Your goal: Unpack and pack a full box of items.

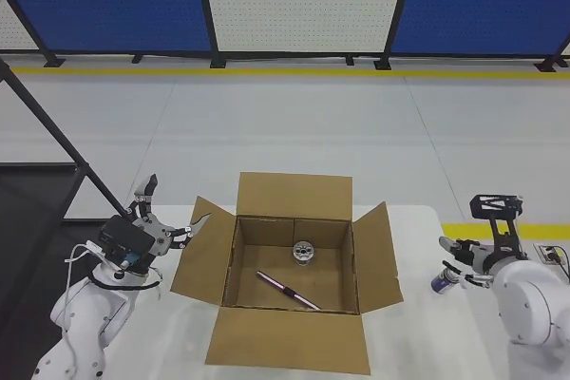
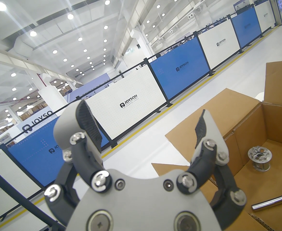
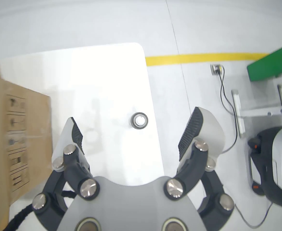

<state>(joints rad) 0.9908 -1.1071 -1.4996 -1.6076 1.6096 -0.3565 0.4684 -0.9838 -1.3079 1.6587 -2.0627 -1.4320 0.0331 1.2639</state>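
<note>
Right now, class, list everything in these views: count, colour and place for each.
Cardboard box: one, brown, flaps open, mid-table.
Metal hub: one, silver, on the box floor by its far wall.
Rod: one, silver with a dark middle, lying diagonally on the box floor.
Small cylinder: one, dark with a white top, upright on the table right of the box.
Table: one, white, under the box.
Partition panels: several, blue and white, across the far floor.
Left gripper: one, grey and black, open, beside the box's left flap.
Right gripper: one, grey and black, open, over the table by the small cylinder.
</note>
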